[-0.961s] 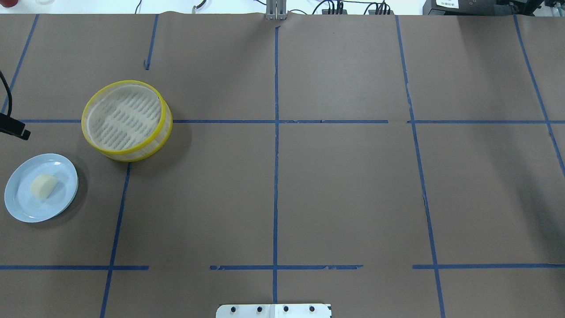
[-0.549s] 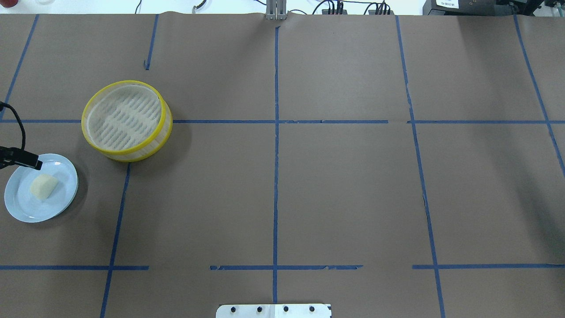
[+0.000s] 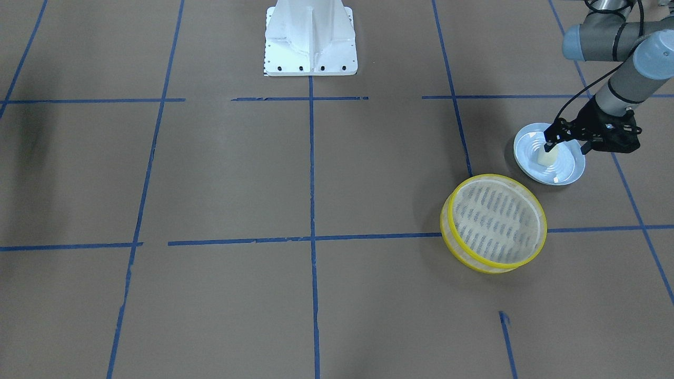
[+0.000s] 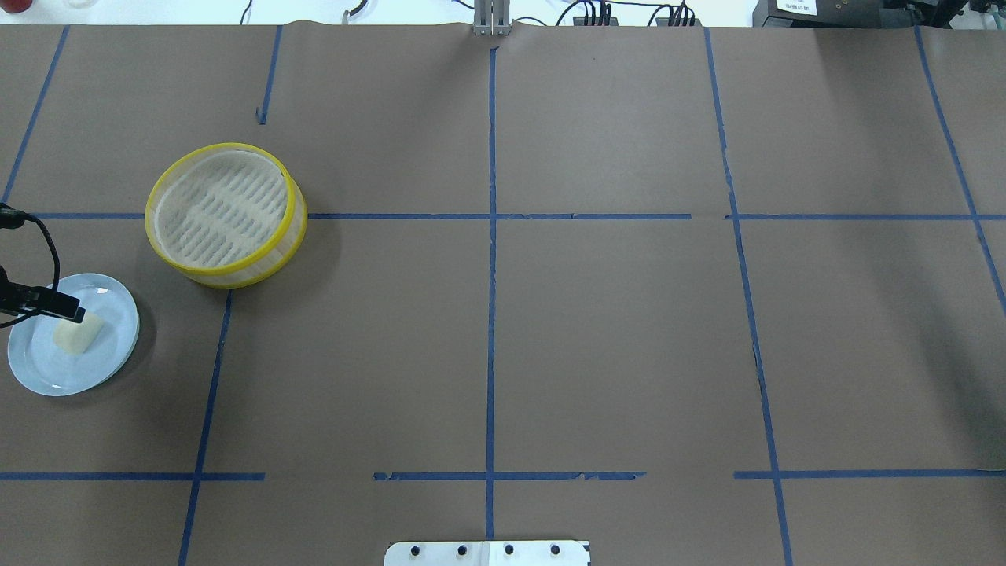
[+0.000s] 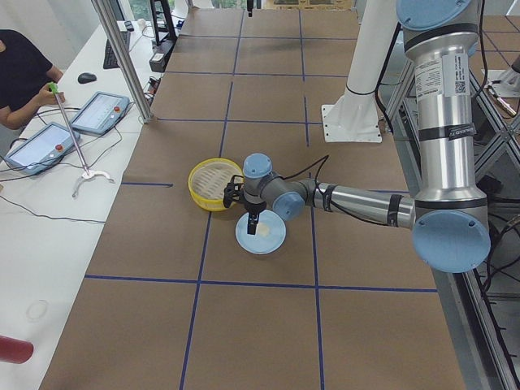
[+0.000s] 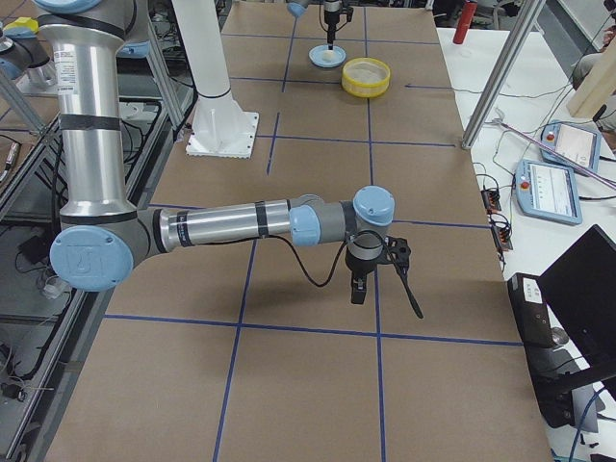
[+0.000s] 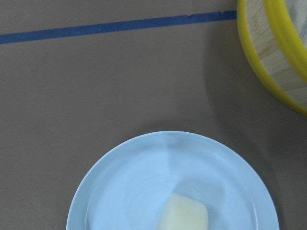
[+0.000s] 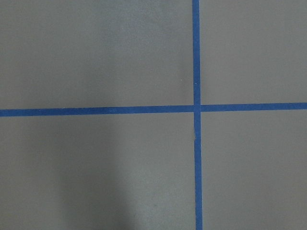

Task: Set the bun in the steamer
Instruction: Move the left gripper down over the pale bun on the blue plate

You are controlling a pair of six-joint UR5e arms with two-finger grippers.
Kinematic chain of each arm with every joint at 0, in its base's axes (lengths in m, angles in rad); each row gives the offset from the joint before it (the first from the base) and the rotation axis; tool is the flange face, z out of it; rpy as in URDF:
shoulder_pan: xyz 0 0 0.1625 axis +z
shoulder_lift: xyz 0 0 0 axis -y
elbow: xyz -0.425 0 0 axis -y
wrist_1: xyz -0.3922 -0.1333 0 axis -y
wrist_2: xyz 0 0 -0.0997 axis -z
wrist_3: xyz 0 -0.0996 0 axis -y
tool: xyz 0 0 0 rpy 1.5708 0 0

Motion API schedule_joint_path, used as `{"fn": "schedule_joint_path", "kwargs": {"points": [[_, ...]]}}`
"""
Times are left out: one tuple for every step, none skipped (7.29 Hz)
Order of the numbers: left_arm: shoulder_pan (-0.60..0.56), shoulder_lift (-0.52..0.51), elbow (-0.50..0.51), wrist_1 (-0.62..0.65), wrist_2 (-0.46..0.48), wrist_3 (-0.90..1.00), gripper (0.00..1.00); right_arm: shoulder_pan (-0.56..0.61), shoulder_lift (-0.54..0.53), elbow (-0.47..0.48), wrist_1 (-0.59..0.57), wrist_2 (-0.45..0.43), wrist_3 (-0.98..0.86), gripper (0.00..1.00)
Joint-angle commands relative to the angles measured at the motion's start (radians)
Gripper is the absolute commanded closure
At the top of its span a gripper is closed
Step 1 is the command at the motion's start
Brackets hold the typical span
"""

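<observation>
while the left claw (image 3: pixel 566 143) is held with jaws spread, the bun (image 3: pixel 547 156) is seen just under one fingertip (image 3: pixel 549 139), on the plate (image 3: pixel 561 171) — the steamer (image 3: pixel 495 223) is set near it, untouched.

The bun (image 4: pixel 75 338), a small cream-white, smooth blocky lump, lies on the pale blue plate (image 4: pixel 39 368), and the steamer (image 4: pixel 225 214), a round yellow-rimmed basket with slotted beige floor, stands upright near that plate, apart from it.

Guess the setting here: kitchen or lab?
Probably a robotics lab cell, not a kitchen: a UR5e left arm and right arm at a table gridded with blue tape, with teach pendants beside a seated operator.
</observation>
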State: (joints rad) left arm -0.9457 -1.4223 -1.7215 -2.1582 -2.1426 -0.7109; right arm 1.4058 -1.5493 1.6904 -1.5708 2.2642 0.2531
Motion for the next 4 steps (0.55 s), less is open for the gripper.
{"fn": "schedule_joint_path", "kwargs": {"points": [[0.019, -0.001, 0.017, -0.012, 0.000, -0.002, 0.00, 0.001, 0.000, 0.000, 0.000, 0.000, 0.000, 0.00], [0.031, -0.007, 0.032, -0.014, -0.002, -0.005, 0.00, 0.001, 0.000, 0.000, 0.000, 0.000, 0.000, 0.00], [0.056, -0.012, 0.039, -0.014, 0.000, -0.039, 0.00, 0.001, 0.000, 0.000, 0.000, 0.000, 0.000, 0.00], [0.067, -0.015, 0.040, -0.014, 0.000, -0.051, 0.00, 0.001, 0.000, 0.000, 0.000, 0.000, 0.000, 0.00]]}}
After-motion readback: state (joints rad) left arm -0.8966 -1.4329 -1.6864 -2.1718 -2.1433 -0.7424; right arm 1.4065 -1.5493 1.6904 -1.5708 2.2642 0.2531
